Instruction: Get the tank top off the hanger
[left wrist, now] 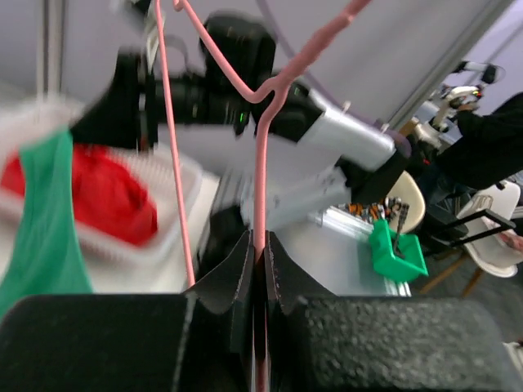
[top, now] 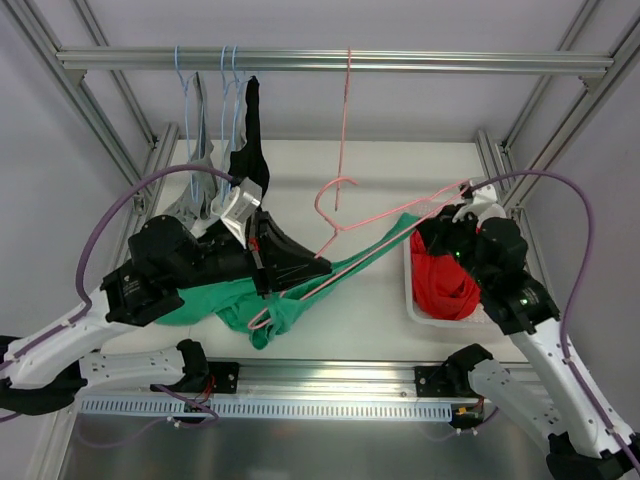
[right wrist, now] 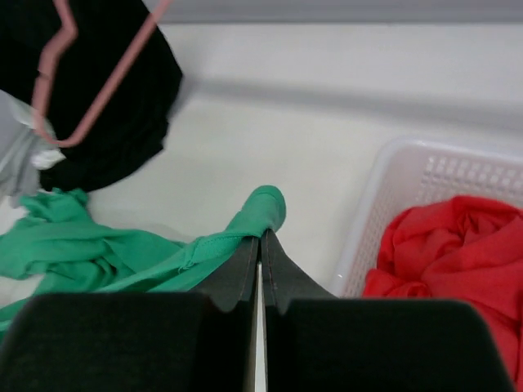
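A green tank top [top: 215, 300] lies bunched on the white table, one strap stretched rightward. A pink hanger [top: 400, 208] runs slanted through it, tilted above the table. My left gripper [top: 318, 268] is shut on the hanger; the left wrist view shows the pink hanger [left wrist: 261, 163] wire pinched between the fingertips of that gripper [left wrist: 261, 241]. My right gripper [top: 420, 238] is by the basket's far-left corner. In the right wrist view this gripper [right wrist: 261, 233] is shut on the strap end of the tank top [right wrist: 98, 253], which loops over the tips.
A white basket [top: 412, 305] holding a red garment [top: 445, 285] stands at the right. On the rail [top: 330, 60] hang blue hangers [top: 185, 80], a black garment [top: 250, 130], a grey garment [top: 200, 190] and a second pink hanger [top: 345, 120].
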`<action>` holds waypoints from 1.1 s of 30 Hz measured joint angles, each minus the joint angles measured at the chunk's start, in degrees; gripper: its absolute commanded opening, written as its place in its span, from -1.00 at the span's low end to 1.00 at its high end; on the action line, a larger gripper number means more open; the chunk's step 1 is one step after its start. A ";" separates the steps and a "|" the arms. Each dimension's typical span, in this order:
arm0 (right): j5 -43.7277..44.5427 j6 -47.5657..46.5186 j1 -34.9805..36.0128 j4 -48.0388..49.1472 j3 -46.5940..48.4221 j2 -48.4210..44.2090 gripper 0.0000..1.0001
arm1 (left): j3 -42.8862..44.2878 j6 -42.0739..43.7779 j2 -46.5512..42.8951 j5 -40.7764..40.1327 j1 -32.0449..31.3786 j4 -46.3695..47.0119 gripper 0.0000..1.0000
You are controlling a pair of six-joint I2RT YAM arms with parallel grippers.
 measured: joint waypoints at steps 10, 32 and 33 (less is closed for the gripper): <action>-13.97 0.11 -0.48 -5.88 19.74 -3.13 -0.99 | -2.34 12.94 10.34 -6.01 -2.67 39.93 -1.00; -16.11 9.70 16.46 1.25 -11.13 4.63 0.99 | -24.46 6.64 -11.39 -51.58 -2.67 25.83 -1.00; -15.08 9.73 16.46 1.16 -11.10 3.80 0.99 | -23.34 5.38 -9.84 -52.70 -2.67 23.04 -1.00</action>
